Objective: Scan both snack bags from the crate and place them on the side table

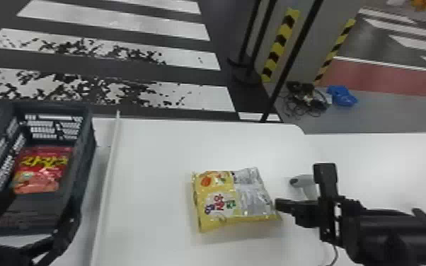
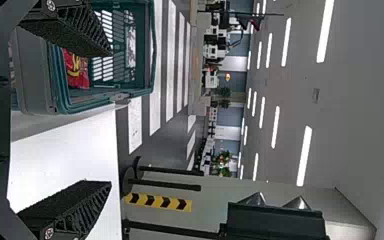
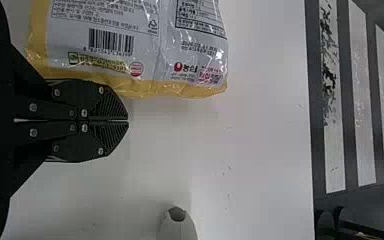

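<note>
A yellow snack bag (image 1: pixel 219 201) lies on the white table, its silver back panel turned partly up. Beside its right edge in the head view is my right gripper (image 1: pixel 278 206); the right wrist view has this gripper (image 3: pixel 128 121) with its fingers together, holding nothing, next to the bag (image 3: pixel 130 40) and its barcode. A red snack bag (image 1: pixel 42 169) rests inside the dark crate (image 1: pixel 87 141) at the left. My left gripper (image 1: pixel 40 208) is over the crate's near end; in the left wrist view this gripper (image 2: pixel 110 119) has its fingers wide apart, nothing between them.
A white handheld scanner (image 1: pixel 306 182) with a grey tip is on the table just behind my right gripper. A raised white strip (image 1: pixel 108 177) separates the crate's side from the bare white tabletop (image 1: pixel 159 152). More white table extends at the right, with poles standing beyond the far edge.
</note>
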`<state>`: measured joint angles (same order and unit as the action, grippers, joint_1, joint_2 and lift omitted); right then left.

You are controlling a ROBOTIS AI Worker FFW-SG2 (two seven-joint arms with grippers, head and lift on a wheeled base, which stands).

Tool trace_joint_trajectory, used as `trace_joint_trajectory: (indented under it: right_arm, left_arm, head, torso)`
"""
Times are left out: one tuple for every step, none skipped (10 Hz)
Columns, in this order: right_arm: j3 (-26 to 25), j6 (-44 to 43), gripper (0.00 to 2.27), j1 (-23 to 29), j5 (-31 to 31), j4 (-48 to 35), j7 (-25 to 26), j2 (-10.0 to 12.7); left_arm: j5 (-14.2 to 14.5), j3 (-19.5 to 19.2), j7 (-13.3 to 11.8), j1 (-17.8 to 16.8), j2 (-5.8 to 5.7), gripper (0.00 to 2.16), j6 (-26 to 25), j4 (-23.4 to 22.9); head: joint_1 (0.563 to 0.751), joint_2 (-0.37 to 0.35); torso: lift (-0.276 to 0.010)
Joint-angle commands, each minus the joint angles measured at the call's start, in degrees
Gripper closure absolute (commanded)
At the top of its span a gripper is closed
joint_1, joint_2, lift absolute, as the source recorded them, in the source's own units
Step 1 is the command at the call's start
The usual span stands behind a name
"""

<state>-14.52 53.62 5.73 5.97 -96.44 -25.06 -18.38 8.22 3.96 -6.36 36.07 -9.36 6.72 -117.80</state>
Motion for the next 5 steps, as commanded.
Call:
trace_joint_trajectory:
  right_arm:
    - [-0.6, 4.0, 2.26, 2.53, 1.41, -4.28, -0.17, 0.09]
    - [-1.04, 6.99, 2.26, 3.85, 2.47, -6.83, -0.26, 0.27]
    - [-1.39, 8.04, 2.26, 5.34, 3.61, -9.2, -0.69, 0.36]
    - [-1.83, 10.33, 2.26, 6.48, 4.22, -11.84, -1.13, 0.89]
    - [-2.09, 12.79, 2.26, 7.89, 5.46, -14.57, -1.4, 1.06]
  left_arm:
    - [0.05, 0.08, 0.03, -0.03, 0.04, 0.08, 0.17, 0.12]
    - [0.05, 0.08, 0.03, -0.12, 0.04, 0.08, 0.17, 0.12]
    - [0.05, 0.08, 0.03, -0.03, 0.04, 0.08, 0.17, 0.12]
    - [0.05, 0.08, 0.03, -0.12, 0.04, 0.08, 0.17, 0.2]
    - [0.05, 0.08, 0.03, -0.12, 0.04, 0.08, 0.17, 0.38]
  head:
    - [0.695, -0.285]
    - [0.695, -0.285]
    - [0.695, -0.28]
    - [0.695, -0.274]
    - [0.695, -0.264]
  torso:
    - [-0.095]
    - [-0.095]
    - [-0.095]
    - [-0.095]
    - [-0.095]
